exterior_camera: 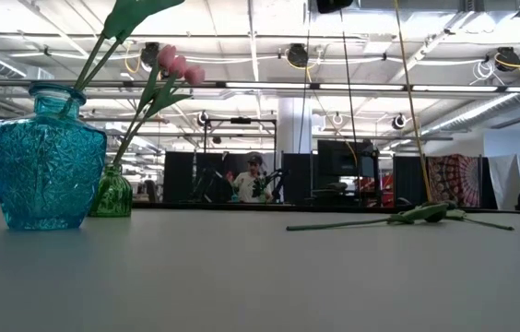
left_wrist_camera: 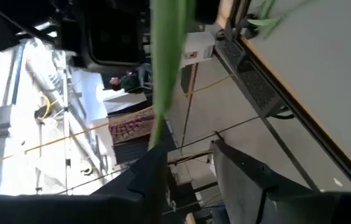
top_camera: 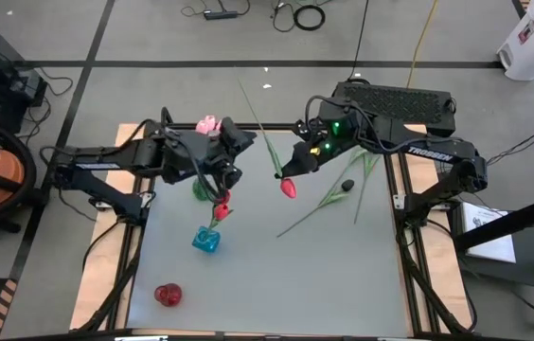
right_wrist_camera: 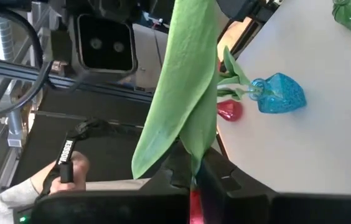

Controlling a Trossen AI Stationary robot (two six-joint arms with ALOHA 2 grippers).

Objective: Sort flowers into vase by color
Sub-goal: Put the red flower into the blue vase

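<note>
A red tulip hangs above the middle of the table, its bud pointing down and its thin stem running up and away toward the far edge; the right gripper is clamped tight on this stem just above the bud, and in the right wrist view a broad green leaf of the flower stands directly over the closed fingers. A second red flower stands in the blue vase, which sits left of centre. The left gripper is well beyond that vase with its fingers parted; the left wrist view shows a green leaf running down to one finger, but whether the fingers press on it cannot be determined. Pink tulips rise from the green vase, which stands just beyond the blue one, partly under the left arm; in the low view the two vases appear side by side, the pink buds leaning rightward. A red vase stands alone near the front left corner, with no stem visible in it. A black tulip lies flat on the table toward the right side, well apart from all three vases, its stem stretched toward the centre.
</note>
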